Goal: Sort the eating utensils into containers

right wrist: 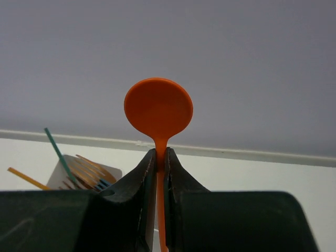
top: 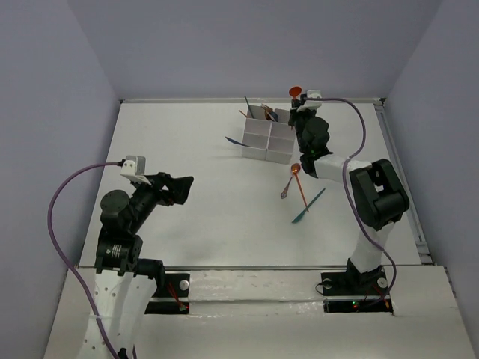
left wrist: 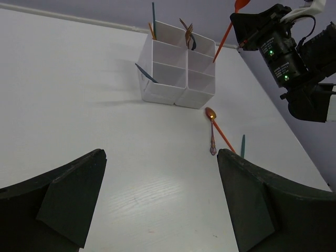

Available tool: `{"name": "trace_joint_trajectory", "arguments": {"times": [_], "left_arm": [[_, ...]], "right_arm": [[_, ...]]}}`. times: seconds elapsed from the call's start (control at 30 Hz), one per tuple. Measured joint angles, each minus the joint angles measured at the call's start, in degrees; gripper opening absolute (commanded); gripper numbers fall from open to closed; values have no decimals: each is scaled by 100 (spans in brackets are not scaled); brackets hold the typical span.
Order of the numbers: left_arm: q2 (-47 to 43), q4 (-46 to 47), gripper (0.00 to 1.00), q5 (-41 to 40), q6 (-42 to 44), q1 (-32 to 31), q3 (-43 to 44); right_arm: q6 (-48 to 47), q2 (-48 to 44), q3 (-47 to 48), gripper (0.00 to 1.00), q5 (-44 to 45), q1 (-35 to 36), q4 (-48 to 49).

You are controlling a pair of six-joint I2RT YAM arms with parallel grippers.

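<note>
Nearest the arm bases, the left jaws stood spread wide above the table (top: 202, 224). Farther out on the right lay a few loose utensils (top: 296, 179), the teal one (left wrist: 242, 146) partly cut off behind a finger in the left wrist view. Beyond them the containers (top: 267, 134) held several more, too small to count. At their far right corner, the right jaws pinched an orange spoon (right wrist: 158, 107), its lower handle in view.

My right fingers (right wrist: 131, 194) are matt black, and the orange spoon (right wrist: 158, 107) is a bright, even colour. The containers (top: 267, 134) and the bench (top: 187, 149) are plain white. Near its right edge: a dark teal utensil (top: 308, 206) and a coppery-brown spoon (top: 292, 179). The cables (top: 56, 209) are purple.
</note>
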Motion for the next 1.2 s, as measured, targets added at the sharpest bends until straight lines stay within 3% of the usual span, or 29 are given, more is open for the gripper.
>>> {"name": "trace_joint_trajectory", "arguments": {"times": [0.4, 0.5, 0.63, 0.8, 1.0, 1.2], "left_arm": [[81, 0, 99, 52, 0, 142, 0], [81, 2, 99, 79, 0, 149, 0], [81, 2, 99, 98, 0, 149, 0], [61, 4, 99, 103, 0, 151, 0], [-31, 11, 99, 105, 0, 151, 0], [-136, 31, 99, 103, 0, 87, 0]], "right_arm": [[466, 494, 13, 9, -313, -197, 164], [492, 494, -39, 35, -431, -197, 225], [549, 474, -175, 53, -518, -197, 188], [680, 232, -240, 55, -501, -197, -223], [1045, -728, -662, 47, -179, -107, -885], [1954, -1808, -1001, 42, 184, 162, -2568]]}}
